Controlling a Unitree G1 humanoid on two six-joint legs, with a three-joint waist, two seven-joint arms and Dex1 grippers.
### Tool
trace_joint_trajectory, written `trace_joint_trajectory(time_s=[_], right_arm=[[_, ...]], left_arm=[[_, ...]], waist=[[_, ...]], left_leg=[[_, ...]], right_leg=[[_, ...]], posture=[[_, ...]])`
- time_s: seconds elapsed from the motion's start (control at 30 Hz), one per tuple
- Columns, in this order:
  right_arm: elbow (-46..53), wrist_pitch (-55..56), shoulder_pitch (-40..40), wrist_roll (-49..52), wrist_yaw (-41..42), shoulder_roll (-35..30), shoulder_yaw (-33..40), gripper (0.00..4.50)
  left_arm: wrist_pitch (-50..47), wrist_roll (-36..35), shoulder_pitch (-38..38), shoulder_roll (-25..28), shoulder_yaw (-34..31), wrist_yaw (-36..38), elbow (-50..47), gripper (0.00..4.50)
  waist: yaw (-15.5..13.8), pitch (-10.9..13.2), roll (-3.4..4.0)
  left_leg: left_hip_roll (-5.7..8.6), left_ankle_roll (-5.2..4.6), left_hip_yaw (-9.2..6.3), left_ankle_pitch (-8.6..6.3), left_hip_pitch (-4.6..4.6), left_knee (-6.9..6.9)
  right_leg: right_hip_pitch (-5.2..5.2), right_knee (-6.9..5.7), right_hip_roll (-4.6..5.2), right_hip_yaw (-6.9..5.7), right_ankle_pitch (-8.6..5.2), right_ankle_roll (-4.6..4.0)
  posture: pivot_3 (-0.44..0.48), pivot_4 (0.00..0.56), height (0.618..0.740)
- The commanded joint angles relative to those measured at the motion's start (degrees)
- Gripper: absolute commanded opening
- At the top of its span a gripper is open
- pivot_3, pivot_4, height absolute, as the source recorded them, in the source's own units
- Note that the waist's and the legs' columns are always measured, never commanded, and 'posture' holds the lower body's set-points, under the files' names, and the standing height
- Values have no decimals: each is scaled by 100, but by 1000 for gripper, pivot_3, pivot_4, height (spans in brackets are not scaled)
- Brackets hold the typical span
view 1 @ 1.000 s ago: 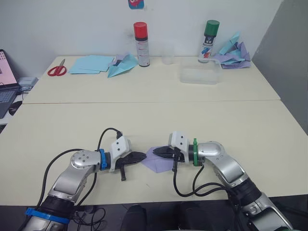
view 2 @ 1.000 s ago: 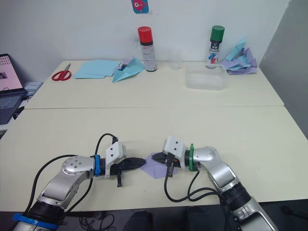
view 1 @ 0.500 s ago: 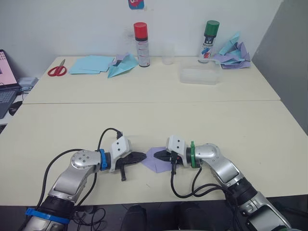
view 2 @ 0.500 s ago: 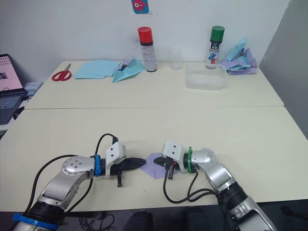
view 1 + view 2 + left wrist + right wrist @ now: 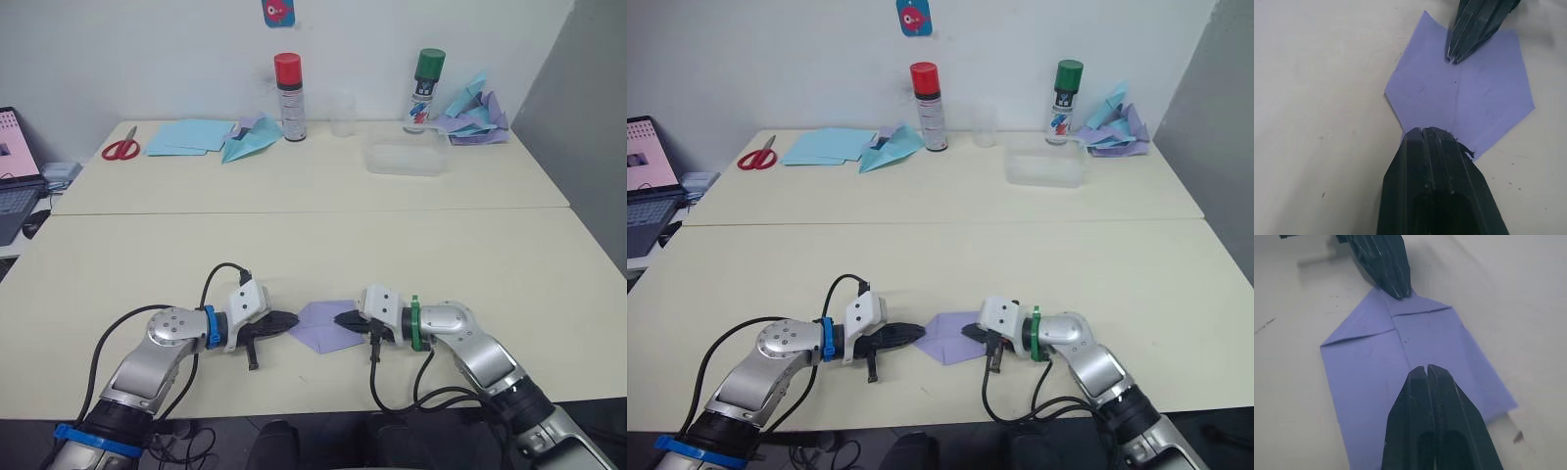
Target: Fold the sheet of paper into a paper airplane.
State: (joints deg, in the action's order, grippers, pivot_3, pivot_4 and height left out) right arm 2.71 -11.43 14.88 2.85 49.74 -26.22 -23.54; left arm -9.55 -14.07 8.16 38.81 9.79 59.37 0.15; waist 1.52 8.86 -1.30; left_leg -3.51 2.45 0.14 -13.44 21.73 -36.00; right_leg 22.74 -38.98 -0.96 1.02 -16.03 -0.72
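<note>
The lavender sheet of paper lies flat near the front edge of the near table. Two of its corners are folded in, making a point toward my left arm. My left gripper is shut, and its tip rests on that pointed end. From the opposite side my right gripper is also shut, its tip pressing down on the middle of the sheet. The two tips face each other a few centimetres apart, and nothing is held between the fingers of either one.
On the far table stand a red-capped spray can, a green-capped spray can, a clear cup and a clear plastic box. Pale blue sheets, a blue paper plane, red scissors and a heap of paper planes lie there too.
My right gripper has drawn back to the right across the sheet, from near the point toward the middle. The left gripper has stayed at the point. The camera view shifted slightly.
</note>
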Motion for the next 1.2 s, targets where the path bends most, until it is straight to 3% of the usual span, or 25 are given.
trace_joint_trajectory(time_s=[0.03,0.3,0.57,0.7,0.93,1.2], right_arm=[[-314,-395,-336,-290,-299,-314,229,38],[59,-547,-721,-157,-456,-567,596,38],[824,-96,-618,871,-164,-345,1306,38],[867,-191,-377,759,-41,-104,850,38],[310,-417,104,295,-32,226,134,38],[-224,-524,263,-68,72,164,-212,38]], left_arm=[[-112,320,-121,49,176,-11,354,0],[-74,336,2,11,237,13,474,0],[2,364,128,-57,284,46,619,0],[12,380,147,-87,304,49,634,0],[-2,387,146,-84,300,58,595,0],[-181,182,123,-22,96,0,29,0]], waist=[[0,-5,-1],[-9,-5,-5],[-24,14,-2],[-19,18,5],[-41,28,19],[-41,27,16]], left_leg=[[0,0,0,0,-5,0],[-4,9,-6,-6,-76,15],[13,39,12,-24,-52,15],[5,38,4,-23,-25,11],[1,38,1,-23,-18,11],[0,38,4,-23,-14,10]], right_leg=[[-6,2,2,1,-10,-16],[-50,30,31,5,-27,-40],[-55,45,54,15,-37,-9],[-45,41,34,6,-13,33],[-42,40,25,-2,-29,6],[-41,43,25,-1,-25,13]], posture=[[0,150,740],[0,150,740],[0,150,740],[0,150,740],[0,150,740],[0,150,740]])
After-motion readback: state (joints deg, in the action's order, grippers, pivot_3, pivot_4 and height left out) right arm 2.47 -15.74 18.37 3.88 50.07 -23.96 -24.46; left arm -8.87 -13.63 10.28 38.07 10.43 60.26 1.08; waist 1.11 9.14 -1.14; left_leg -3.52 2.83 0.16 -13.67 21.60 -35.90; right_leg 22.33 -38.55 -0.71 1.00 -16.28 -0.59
